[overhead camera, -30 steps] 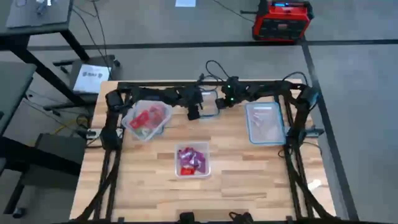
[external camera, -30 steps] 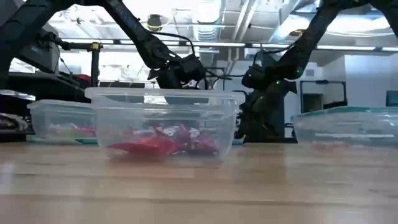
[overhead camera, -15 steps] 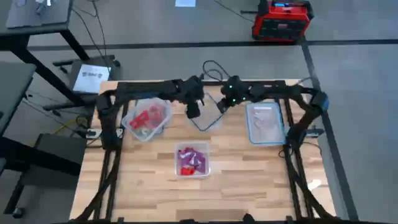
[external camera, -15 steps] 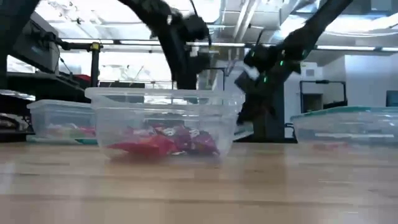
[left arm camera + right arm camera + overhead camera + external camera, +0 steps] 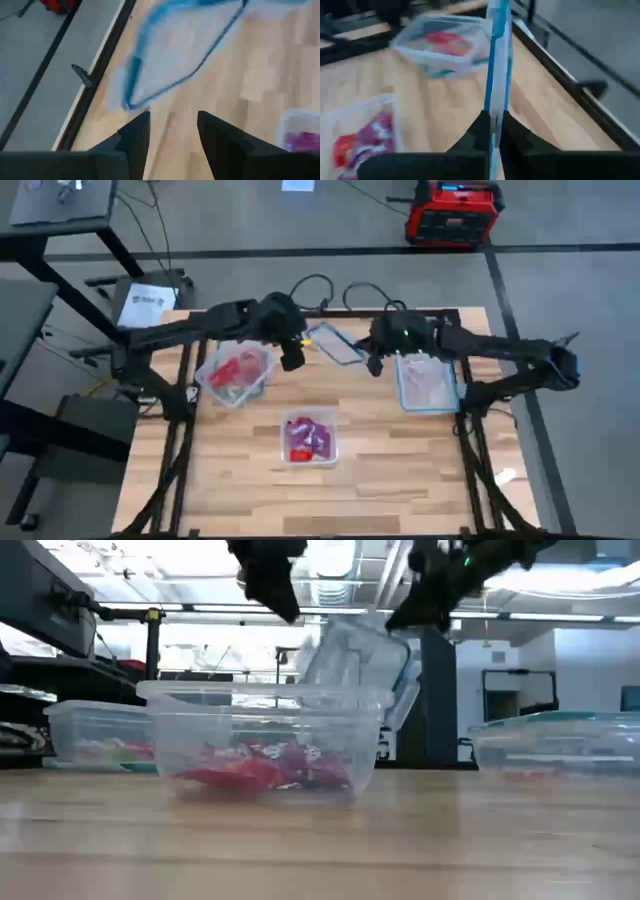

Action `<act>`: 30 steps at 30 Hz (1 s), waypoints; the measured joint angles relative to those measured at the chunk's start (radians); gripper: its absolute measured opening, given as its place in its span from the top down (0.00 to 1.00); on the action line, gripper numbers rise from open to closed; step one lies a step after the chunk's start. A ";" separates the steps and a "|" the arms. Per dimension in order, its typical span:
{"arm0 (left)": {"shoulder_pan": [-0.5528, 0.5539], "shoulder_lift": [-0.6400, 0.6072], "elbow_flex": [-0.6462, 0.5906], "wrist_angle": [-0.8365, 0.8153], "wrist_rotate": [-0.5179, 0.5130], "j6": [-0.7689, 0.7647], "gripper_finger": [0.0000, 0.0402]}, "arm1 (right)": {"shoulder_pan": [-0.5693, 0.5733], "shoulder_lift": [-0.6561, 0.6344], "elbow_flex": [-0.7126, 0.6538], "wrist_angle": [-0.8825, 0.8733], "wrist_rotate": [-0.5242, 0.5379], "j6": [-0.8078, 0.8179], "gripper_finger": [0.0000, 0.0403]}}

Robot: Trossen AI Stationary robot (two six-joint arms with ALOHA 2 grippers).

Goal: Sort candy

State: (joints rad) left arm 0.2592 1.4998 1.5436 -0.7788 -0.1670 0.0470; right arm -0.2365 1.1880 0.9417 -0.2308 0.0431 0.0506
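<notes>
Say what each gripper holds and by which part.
Right gripper pinches the clear lid by its blue rim edge. Left gripper is open, holding nothing.

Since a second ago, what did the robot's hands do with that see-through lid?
The right hand closed on the clear blue-rimmed lid and lifted it off the table; it now hangs tilted in the air. Both arms rose, well above the table. The left hand moved too, open and holding nothing. The three candy tubs, left, middle and right, stayed put.
</notes>
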 joint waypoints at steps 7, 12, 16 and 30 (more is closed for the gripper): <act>-0.071 -0.013 0.000 -0.012 0.007 0.023 0.62 | 0.135 -0.008 0.000 0.003 0.071 -0.025 1.00; -0.097 -0.007 -0.004 -0.062 0.008 0.031 0.62 | 0.169 -0.005 0.000 0.004 0.095 -0.026 1.00; -0.106 -0.007 -0.040 -0.071 0.035 0.031 0.62 | 0.171 -0.008 0.000 0.005 0.094 -0.026 1.00; -0.127 0.060 -0.080 -0.008 0.060 0.079 0.88 | 0.192 -0.008 0.000 0.002 0.086 -0.032 0.99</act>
State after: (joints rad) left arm 0.1319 1.5602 1.4635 -0.7867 -0.1070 0.1261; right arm -0.0448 1.1797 0.9417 -0.2283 0.1295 0.0189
